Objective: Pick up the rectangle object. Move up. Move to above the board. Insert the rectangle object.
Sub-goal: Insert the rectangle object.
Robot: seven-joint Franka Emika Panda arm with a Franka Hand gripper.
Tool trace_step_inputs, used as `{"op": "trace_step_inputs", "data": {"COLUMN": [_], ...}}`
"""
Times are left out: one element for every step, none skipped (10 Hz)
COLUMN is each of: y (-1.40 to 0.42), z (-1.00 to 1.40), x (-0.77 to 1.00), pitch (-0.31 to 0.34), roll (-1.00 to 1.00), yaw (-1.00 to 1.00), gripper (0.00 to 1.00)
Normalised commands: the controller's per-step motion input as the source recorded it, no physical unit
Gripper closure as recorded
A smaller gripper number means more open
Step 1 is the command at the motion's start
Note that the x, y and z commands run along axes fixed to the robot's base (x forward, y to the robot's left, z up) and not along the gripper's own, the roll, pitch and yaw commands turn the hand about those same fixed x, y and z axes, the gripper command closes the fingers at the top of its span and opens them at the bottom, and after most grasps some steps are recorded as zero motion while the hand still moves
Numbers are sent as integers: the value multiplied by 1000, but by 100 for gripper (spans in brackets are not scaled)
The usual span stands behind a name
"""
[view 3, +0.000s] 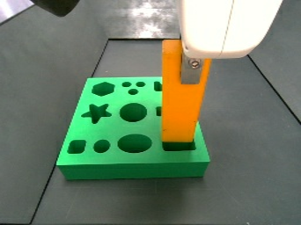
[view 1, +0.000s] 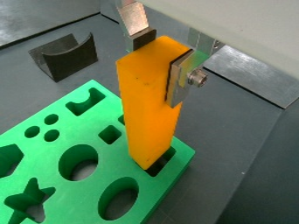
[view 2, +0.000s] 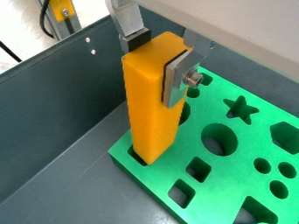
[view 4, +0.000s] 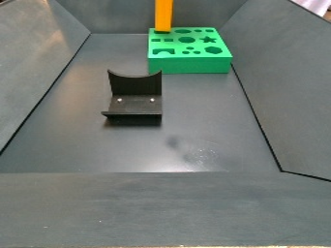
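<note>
The rectangle object, a bright orange bar, is held upright with its lower end just above a rectangular slot at a corner of the green board. Both wrist views and both side views show it. My gripper is shut on the bar's upper end: one silver finger lies flat on one face and the dark pad of the other sits at the opposite face. It also shows in a wrist view and in a side view. The board lies flat.
The dark grey fixture with a curved notch stands mid-floor, away from the board, and shows in a wrist view. Sloped grey bin walls enclose the floor. The board lies close to a wall.
</note>
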Motion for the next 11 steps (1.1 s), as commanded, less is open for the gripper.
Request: {"op": "trace_step_inputs", "data": {"y": [-157,-211,-217,-169,-74,-14,-3,-20,-14,0,0], "z": [0,-9,-9,-40,-114,-106,-71,-69,-51,-71,-40], "x": [0,9,46,49,17,0,9,51,60,177,163], "pitch": [0,0,0,0,-4,-10,0,0,0,0,0], "roll": [0,0,0,0,0,0,0,0,0,0,0], "yaw": [0,0,0,0,0,0,0,0,0,37,17], "gripper": [100,100,100,100,100,100,100,100,100,100,100]}}
